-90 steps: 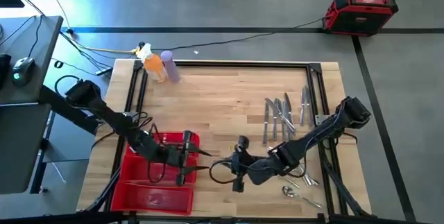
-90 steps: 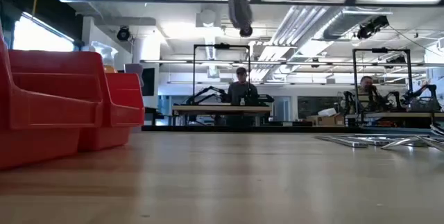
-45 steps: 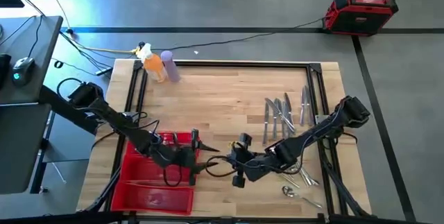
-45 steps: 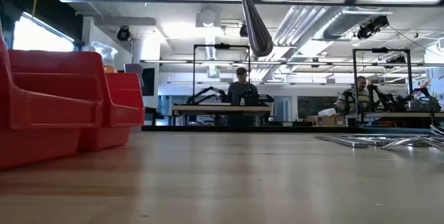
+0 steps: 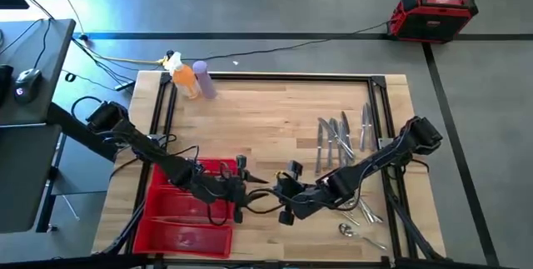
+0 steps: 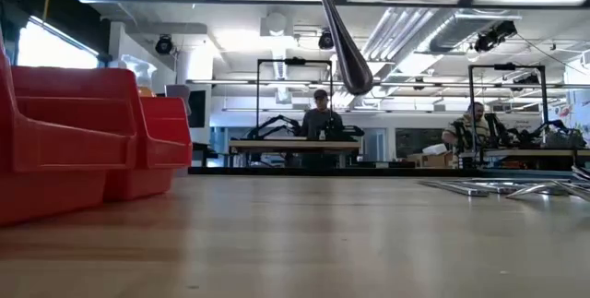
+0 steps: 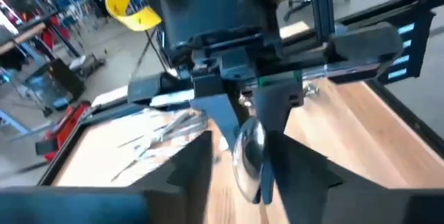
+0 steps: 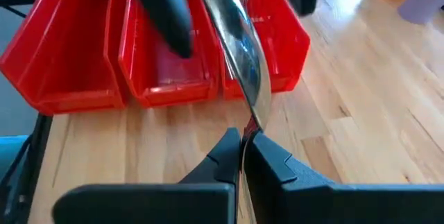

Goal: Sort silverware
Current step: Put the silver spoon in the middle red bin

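Currently my right tool (image 5: 279,192) is clamped on the handle of a spoon (image 8: 239,50), carried clear of the desk (image 5: 275,119) in the gap between the two arms. In the right wrist view the handle sits pinched between my two fingers (image 8: 225,151) and the bowl reaches out toward the red tray (image 5: 171,223). The left wrist view shows the bowl between the fingers of my left tool (image 5: 247,192), whose fingers stand apart and are not yet gripping.

I judge the step in hand to be a handover, or a carry, of this one spoon toward the tray compartments.

The next move calls for:
1. Closing the left tool on the bowl end before the right tool lets go.
2. Keeping the spoon level while the grip changes.

The remaining silverware (image 5: 337,140) lies on the desk beside the right arm, apart from the tray.
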Motion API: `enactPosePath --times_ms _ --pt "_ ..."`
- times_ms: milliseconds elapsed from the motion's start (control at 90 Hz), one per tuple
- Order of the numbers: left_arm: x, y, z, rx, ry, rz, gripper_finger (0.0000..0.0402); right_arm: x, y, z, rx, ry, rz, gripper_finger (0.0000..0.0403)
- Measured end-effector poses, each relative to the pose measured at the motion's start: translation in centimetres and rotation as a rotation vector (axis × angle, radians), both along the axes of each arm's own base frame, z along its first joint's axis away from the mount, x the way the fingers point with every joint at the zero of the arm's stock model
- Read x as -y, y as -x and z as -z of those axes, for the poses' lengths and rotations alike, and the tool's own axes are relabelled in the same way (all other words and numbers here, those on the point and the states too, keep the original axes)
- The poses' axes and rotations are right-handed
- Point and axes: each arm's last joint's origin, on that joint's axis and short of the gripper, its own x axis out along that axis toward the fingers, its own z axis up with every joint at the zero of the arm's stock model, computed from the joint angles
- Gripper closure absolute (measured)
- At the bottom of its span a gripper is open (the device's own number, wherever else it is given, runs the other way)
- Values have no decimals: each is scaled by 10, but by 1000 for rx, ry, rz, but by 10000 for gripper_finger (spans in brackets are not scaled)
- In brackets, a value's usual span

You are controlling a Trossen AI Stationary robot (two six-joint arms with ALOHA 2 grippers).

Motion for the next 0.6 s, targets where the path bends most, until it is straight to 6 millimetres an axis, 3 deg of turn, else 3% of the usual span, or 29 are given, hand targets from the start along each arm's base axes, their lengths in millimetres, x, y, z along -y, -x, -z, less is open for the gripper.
enactPosePath --times_ms 189,422,600 --pt "-1 0 -1 -3 3 -5 391 0 0 0 2 -11 3 402" --pt "0 2 0 1 -14 -62 400 0 0 0 -6 28 -19 393" --pt "2 4 3 -22 -15 -77 401 0 1 0 -21 82 -63 304"
